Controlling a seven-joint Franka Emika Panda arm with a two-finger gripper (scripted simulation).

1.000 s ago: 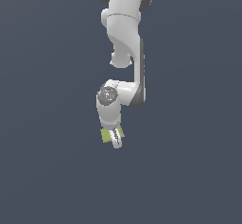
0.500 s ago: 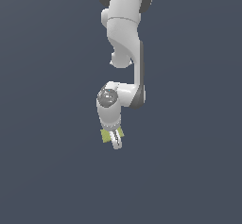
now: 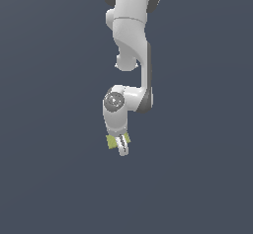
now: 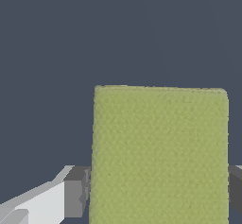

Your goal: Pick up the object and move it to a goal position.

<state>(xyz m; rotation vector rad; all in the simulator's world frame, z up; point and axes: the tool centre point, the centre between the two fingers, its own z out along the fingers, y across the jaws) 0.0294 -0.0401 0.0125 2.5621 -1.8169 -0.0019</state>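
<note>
My fingers (image 3: 122,148) are clamped on the object (image 3: 112,141), a flat yellow-green block, one dark grey pad (image 4: 76,191) pressed against each of its long edges. In the wrist view the block (image 4: 159,154) fills the gap between the pads completely, its long axis lies across the direction my fingers point, and its far short edge is square with slightly rounded corners. Its broad matte face is turned toward the wrist camera. In the exterior view my arm (image 3: 131,40) hangs down from the top of the picture, and the block shows as a small yellow-green sliver at the fingertips, sticking out mostly toward the exterior view's left. Everything around is one plain dark blue-grey field; I cannot tell whether the block touches a surface or hangs clear of it.
</note>
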